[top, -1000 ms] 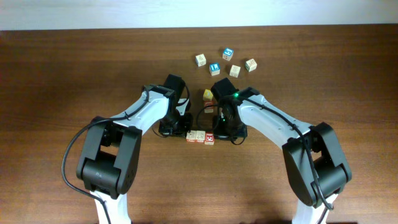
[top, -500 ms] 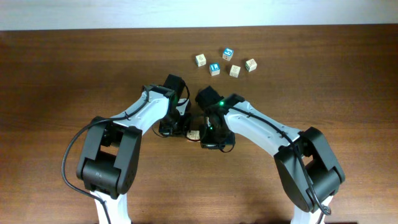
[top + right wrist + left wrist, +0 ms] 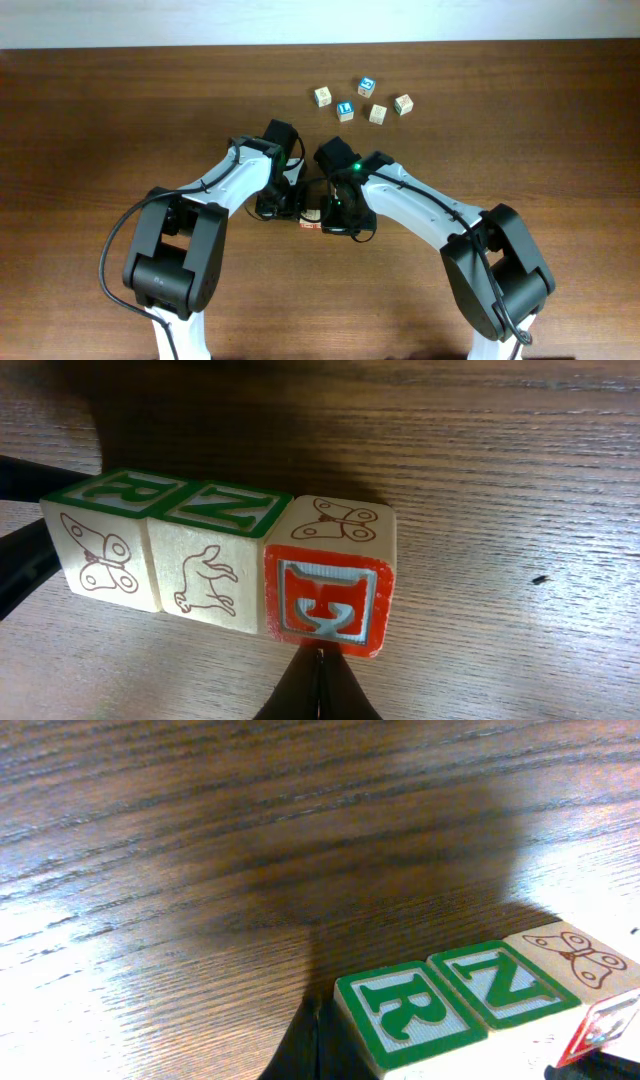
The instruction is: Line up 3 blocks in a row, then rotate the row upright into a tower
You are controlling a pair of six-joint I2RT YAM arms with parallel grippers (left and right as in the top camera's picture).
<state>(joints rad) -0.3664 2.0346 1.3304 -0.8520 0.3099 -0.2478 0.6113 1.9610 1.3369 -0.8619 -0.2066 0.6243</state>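
Wooden blocks [image 3: 220, 560] (three, touching) form one row on the table [image 3: 500, 460].

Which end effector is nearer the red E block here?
Right. The shut right end effector points at the face of the red E block, seemingly touching it. The shut left end effector sits beside the green R block, with the N block between it and the red E block.

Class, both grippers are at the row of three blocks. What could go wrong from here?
1. The shut right gripper sits at the red-faced block, which touches the N block. A push may shove all three along instead of turning them.
2. The shut left gripper is beside the R block at the other end. Seen from overhead, the grippers crowd together and might collide.
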